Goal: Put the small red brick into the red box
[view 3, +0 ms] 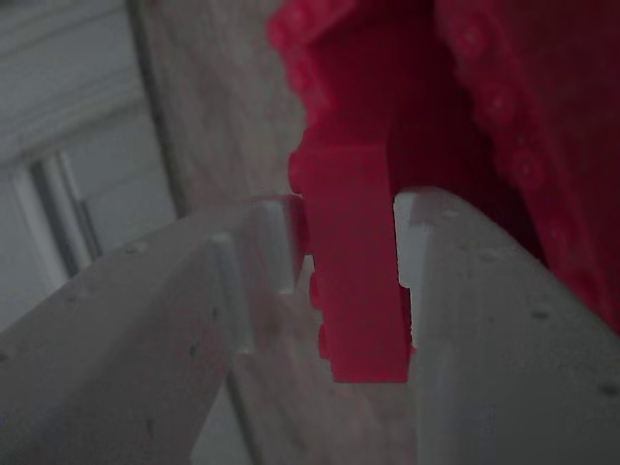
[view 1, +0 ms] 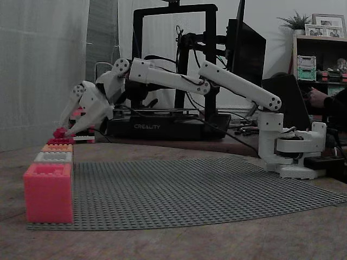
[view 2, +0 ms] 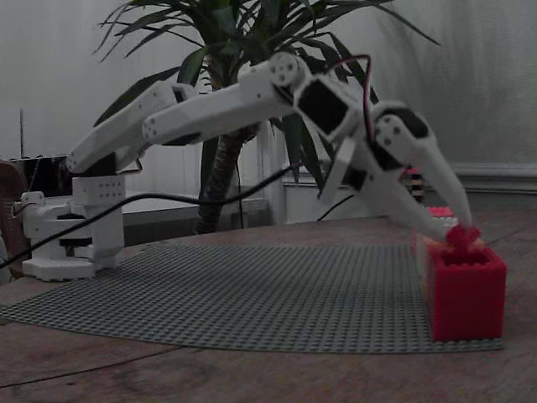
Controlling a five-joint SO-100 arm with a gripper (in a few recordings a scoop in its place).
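Arm: the white arm (view 1: 173, 78) is stretched out low across the grey studded baseplate (view 1: 190, 189), which lies on a wooden table (view 1: 162, 244).

Gripper: the gripper (view 1: 61, 132) points down at the baseplate's left end in this fixed view. Its two fingers (view 3: 455, 291) are pressed against opposite sides of the small red brick (view 3: 354, 291), pinching it. The wrist view shows the brick held upright between them.

Task item: the small red brick sits at the fingertips, directly over the open top of the red box (view 2: 466, 290), just above its studded rim. Whether the brick touches the rim cannot be told. In the wrist view the box's red hollow lies right behind the brick.

Row of boxes: in a fixed view four boxes stand in a line along the baseplate's edge. Nearest the camera is a pink-red box (view 1: 47, 192), then a grey box (view 1: 53, 157), then an orange box (view 1: 57, 147), then the red box beneath the gripper.

Surroundings: a black 3D printer (view 1: 168, 124) marked CREALITY stands behind the arm. A potted plant (view 2: 252, 50) stands behind it in the other fixed view.
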